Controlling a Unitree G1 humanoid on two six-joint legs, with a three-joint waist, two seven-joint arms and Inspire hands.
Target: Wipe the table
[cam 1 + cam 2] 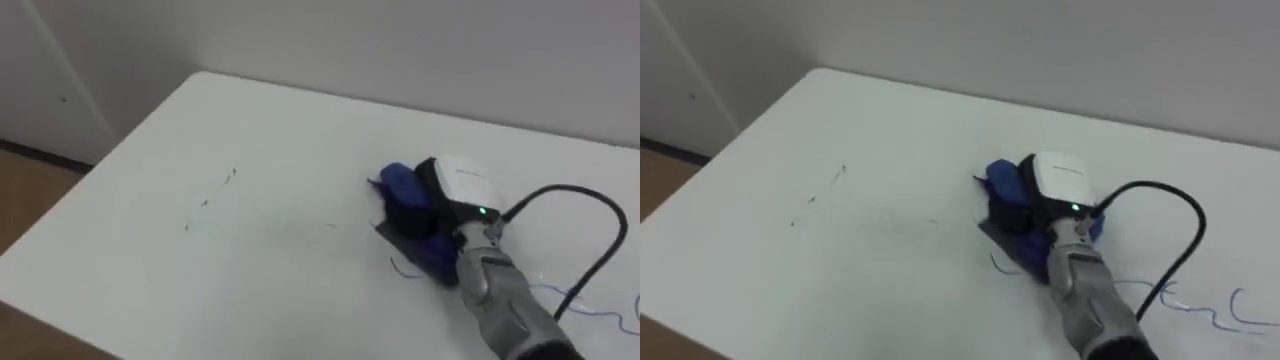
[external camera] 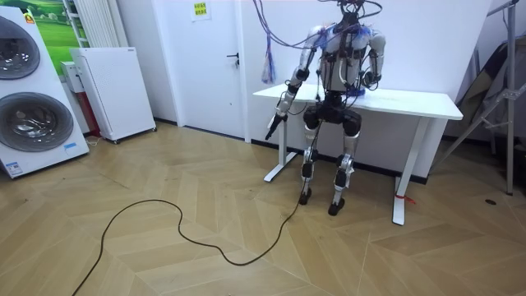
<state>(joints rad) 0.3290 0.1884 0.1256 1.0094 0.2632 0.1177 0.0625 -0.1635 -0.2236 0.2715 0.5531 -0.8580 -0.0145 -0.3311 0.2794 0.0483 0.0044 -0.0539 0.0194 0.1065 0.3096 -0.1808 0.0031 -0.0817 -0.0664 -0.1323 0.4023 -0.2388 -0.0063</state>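
A: Where is the robot standing?

B: It is standing upright at the long edge of a white table (image 2: 427,104), facing the wall, with its back toward the room camera. Washing machines (image 2: 29,107) and a white cabinet (image 2: 111,90) are sitting well off at the room view's 9 o'clock.

A: Where is the cloth lying?

B: A blue cloth (image 1: 400,185) is lying bunched on the tabletop, around 3 o'clock from the middle of the head camera's view. It is touching the table, well in from the edges.

A: What is the right hand doing?

B: The right hand (image 1: 458,185) is sweeping the cloth over the table, with the arm coming in from 5 o'clock. Blue folds are showing at the hand's 10 o'clock and again at its 6 o'clock. I cannot tell whether the hand is clamping the cloth or lying flat on it.

A: And the left hand?

B: The left hand (image 2: 272,127) is hanging beside the table's end, below the tabletop, touching nothing. Its fingers are apart.

A: Are any marks showing on the surface?

B: Thin blue scribbles (image 1: 590,300) are showing at 4 o'clock from the cloth, near the forearm. A few small dark marks (image 1: 230,176) are showing at 9 o'clock from the cloth, well apart from it.
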